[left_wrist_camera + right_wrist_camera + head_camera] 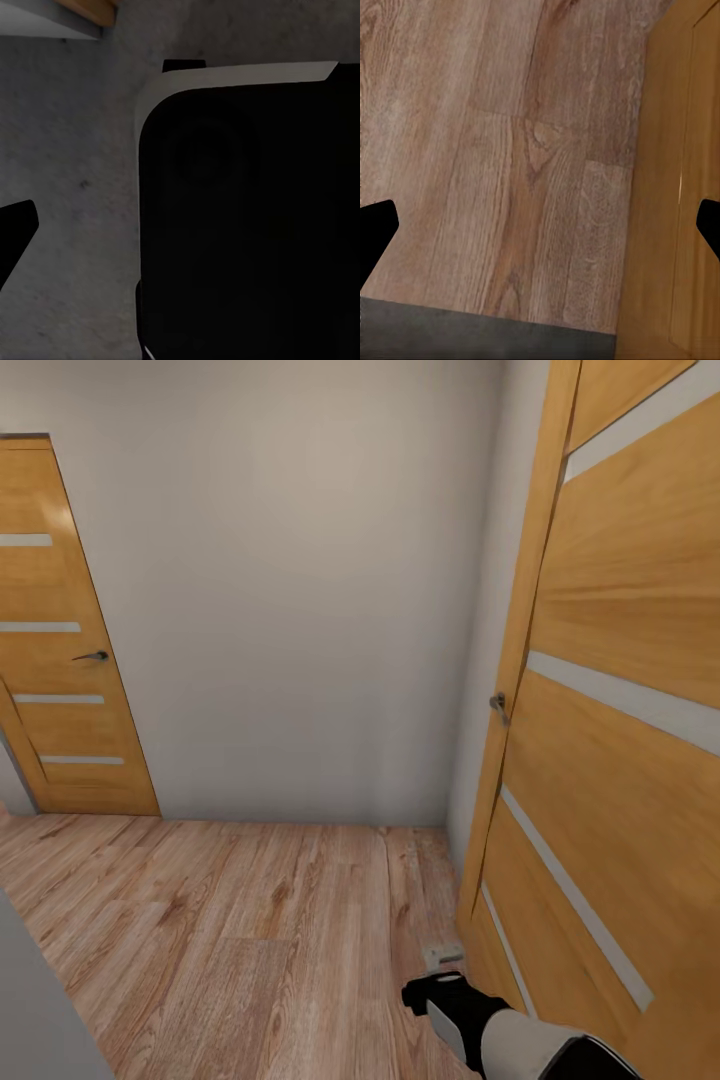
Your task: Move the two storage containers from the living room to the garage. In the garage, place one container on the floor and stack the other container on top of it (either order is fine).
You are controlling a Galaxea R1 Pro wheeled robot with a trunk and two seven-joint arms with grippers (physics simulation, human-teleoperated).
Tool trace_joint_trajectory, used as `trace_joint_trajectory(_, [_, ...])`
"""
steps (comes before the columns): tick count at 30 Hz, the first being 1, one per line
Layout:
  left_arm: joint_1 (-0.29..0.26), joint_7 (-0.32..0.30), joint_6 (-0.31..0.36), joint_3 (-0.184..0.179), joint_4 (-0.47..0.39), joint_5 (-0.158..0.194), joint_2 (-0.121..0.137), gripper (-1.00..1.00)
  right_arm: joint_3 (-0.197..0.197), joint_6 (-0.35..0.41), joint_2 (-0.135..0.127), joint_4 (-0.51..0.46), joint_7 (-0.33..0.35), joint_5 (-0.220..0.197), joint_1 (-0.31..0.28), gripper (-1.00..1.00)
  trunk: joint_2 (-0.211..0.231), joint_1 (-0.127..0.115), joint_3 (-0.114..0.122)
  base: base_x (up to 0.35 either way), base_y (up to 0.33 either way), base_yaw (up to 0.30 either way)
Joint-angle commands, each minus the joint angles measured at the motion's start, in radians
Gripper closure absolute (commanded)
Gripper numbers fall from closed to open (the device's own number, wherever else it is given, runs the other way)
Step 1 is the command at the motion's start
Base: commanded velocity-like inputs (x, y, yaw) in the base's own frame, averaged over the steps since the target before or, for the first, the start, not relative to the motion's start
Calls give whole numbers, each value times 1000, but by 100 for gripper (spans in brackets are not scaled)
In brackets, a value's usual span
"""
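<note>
The head view looks down a hallway with a wood plank floor point(230, 940) and a plain grey wall point(300, 580); a wooden door point(60, 650) with a handle is at left, an open wooden door point(620, 740) at right; the right gripper point(540, 217) hangs over the planks beside that door, fingers wide apart, holding nothing; the left gripper point(15, 232) shows one fingertip over dark grey floor point(75, 150), so I cannot tell its state.

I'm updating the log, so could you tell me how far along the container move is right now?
Nothing looks done yet: no container is visible. The robot is in transit over dark grey floor at the edge of a wood plank floor, facing a grey wall between a closed door and an open door. The right gripper is open and empty. Fetching, carrying and stacking both remain.
</note>
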Motion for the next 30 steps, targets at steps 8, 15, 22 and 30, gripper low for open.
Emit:
trace_joint_trajectory(8, [0, 1, -3, -1, 0, 2, 0, -100, 9, -69, 0, 43, 27, 99, 105, -100, -1, 0, -1, 0, 0, 0])
trace_joint_trajectory(15, [0, 1, -3, 1, 0, 2, 0, -100, 9, -110, 0, 47, 30, 147, 184, -100, -1, 0, -1, 0, 0, 0])
trace_joint_trajectory(22, [0, 1, -3, 8, -1, 2, 0, -100, 9, -148, -8, 47, 31, 150, 263, -100, -1, 0, -1, 0, 0, 0])
trace_joint_trajectory(30, [0, 1, -3, 10, 0, 2, 0, -100, 9, -157, -33, 47, 55, 150, 298, -100, -1, 0, -1, 0, 0, 0])
